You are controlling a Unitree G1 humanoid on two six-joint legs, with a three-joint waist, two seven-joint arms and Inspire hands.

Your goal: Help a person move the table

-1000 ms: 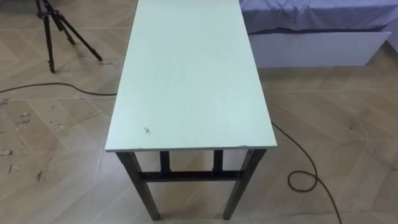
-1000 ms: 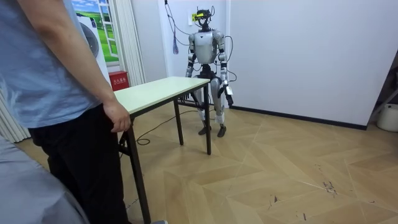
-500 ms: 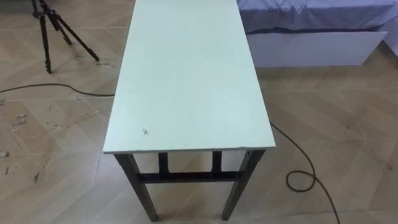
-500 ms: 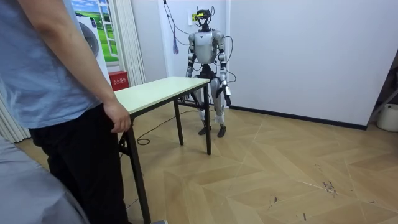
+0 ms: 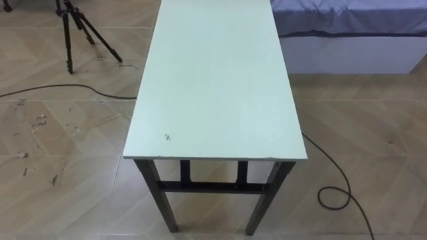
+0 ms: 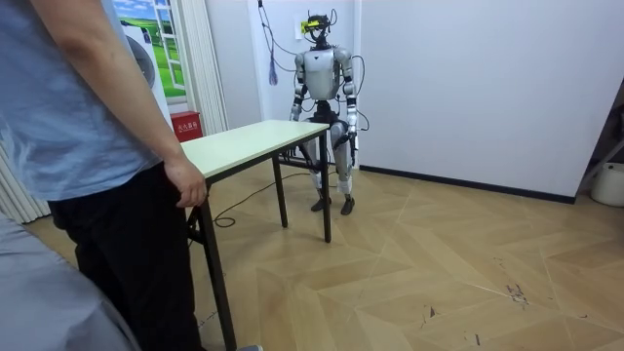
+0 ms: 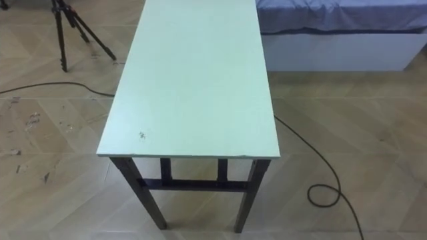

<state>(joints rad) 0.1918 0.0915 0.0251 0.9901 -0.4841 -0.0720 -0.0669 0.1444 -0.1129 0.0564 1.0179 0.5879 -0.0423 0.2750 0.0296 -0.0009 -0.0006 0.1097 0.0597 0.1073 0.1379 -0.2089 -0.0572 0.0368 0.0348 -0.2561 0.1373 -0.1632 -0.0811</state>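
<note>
The table [image 5: 213, 80], with a pale green top and dark metal legs, was seen lengthwise from the robot's end, all of its legs on the wooden floor. Its near short edge lay low in the eye views, and a small dark mark [image 5: 167, 137] was noted on the top close to that edge. A tripod [image 5: 73, 27] was seen on the floor to the left of the table's far part, and a bed [image 5: 347, 40] to the right of it.

In the room view the robot was seen standing upright at the far end of the table. Its left hand [image 6: 351, 148] was hung at its side, apart from the table; whether that hand was open or closed could not be told. At the near end a person's hand [image 6: 187, 185] hung down by the table's corner.
</note>
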